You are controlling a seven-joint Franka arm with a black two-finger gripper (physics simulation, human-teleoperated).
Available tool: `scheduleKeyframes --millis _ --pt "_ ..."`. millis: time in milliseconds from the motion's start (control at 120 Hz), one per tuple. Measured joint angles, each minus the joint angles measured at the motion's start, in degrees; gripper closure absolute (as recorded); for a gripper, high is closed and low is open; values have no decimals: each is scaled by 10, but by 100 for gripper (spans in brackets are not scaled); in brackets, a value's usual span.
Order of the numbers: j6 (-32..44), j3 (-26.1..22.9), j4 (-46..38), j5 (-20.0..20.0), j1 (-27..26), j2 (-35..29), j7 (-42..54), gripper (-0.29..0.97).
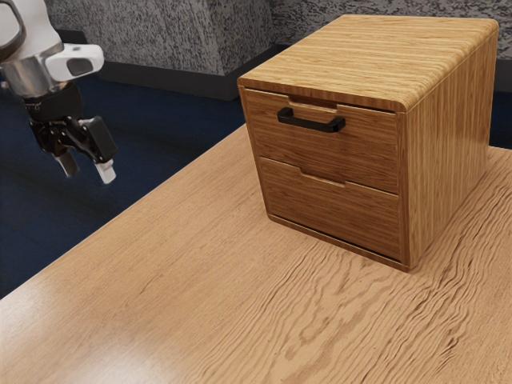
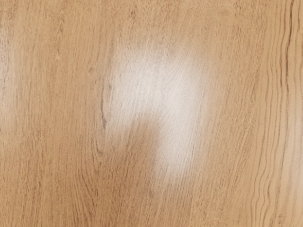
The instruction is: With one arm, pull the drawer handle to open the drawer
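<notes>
A wooden two-drawer cabinet (image 1: 376,128) stands on the table at the exterior view's right. Its top drawer (image 1: 320,136) carries a black bar handle (image 1: 311,120); the lower drawer (image 1: 332,204) has no handle. Both drawer fronts sit flush with the cabinet face. My gripper (image 1: 87,169) hangs open at the exterior view's far left, well above the table and far from the handle, fingers pointing down. The wrist view looks straight down on bare wood-grain tabletop (image 2: 151,113) with a pale glare patch.
The wooden table (image 1: 200,304) stretches wide in front of the cabinet. Its edge runs diagonally at the exterior view's left, with dark blue floor (image 1: 160,120) beyond. A grey stone wall (image 1: 176,32) stands at the back.
</notes>
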Motion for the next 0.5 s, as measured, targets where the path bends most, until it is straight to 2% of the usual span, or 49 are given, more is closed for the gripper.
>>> scheduleKeyframes --millis 167,242,283,500 --pt "59 0 5 -1 1 0 23 2" --pt "51 -9 114 3 2 6 31 2" --pt "46 -14 148 5 -3 4 35 2" --pt "34 -42 175 10 -8 8 66 2"
